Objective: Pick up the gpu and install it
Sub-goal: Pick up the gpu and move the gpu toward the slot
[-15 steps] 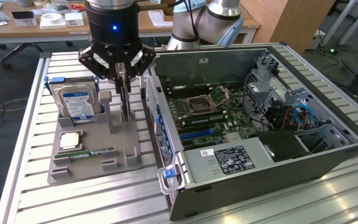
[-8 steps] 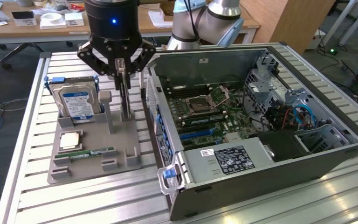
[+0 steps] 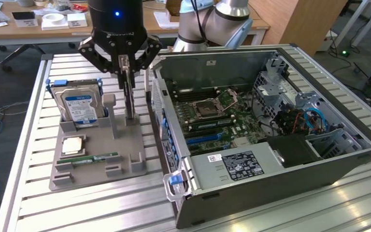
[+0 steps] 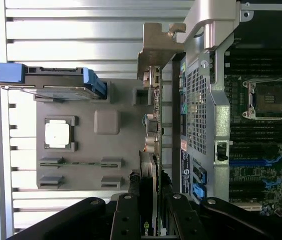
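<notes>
Exterior view: one gripper (image 3: 126, 67) hangs over a grey holder tray (image 3: 131, 159) on the slatted metal surface (image 3: 31, 193). Its black fingers are pinched on the top edge of the one gpu (image 3: 130, 99). The gpu stands upright and edge-on at the side of the tray nearest the computer case (image 3: 263, 183), with its lower end down at the tray. The tray also carries one hard drive (image 3: 79, 104) with a blue label, standing on edge, one square processor chip (image 3: 74, 145) lying flat, and one narrow green RAM stick (image 3: 98, 158) standing on its long edge. A grey post (image 3: 110, 113) of the tray rises between the hard drive and the gpu. The open case lies on the exterior view's right with its wall just beside the gpu, and its motherboard (image 3: 214, 116) is exposed inside.

Wrist view: two black fingers (image 4: 127, 215) flank the gpu (image 4: 151, 125), which shows as a thin edge with its metal bracket (image 4: 155, 50) at the far end. The gripper (image 4: 153, 220) grips it between them. The case wall (image 4: 200, 100) runs close alongside the card. The hard drive (image 4: 51, 85), the chip (image 4: 57, 134) and the RAM stick (image 4: 78, 162) sit on the tray (image 4: 121, 100).
</notes>
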Controlling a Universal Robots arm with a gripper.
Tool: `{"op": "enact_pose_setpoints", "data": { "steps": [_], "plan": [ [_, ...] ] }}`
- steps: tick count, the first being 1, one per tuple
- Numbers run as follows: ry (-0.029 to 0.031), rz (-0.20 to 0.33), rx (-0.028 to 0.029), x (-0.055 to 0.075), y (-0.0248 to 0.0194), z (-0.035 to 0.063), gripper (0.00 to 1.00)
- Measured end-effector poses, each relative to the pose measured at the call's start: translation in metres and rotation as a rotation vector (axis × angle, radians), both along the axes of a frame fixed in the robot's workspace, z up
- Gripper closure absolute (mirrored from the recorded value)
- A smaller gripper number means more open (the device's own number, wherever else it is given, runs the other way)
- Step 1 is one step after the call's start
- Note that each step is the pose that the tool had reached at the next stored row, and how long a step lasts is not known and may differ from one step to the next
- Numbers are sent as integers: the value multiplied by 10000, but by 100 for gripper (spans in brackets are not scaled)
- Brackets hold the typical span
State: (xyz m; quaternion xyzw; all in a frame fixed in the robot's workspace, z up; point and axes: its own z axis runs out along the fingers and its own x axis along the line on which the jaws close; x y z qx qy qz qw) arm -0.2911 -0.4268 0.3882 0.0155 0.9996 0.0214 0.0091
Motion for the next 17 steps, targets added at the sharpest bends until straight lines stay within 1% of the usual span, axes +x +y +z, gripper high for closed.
{"op": "enact_pose_setpoints", "data": {
  "steps": [6,17],
  "plan": [
    [0,0,-1,0,0,79,74],
    [-1,0,0,0,0,180,74]
  ]
}}
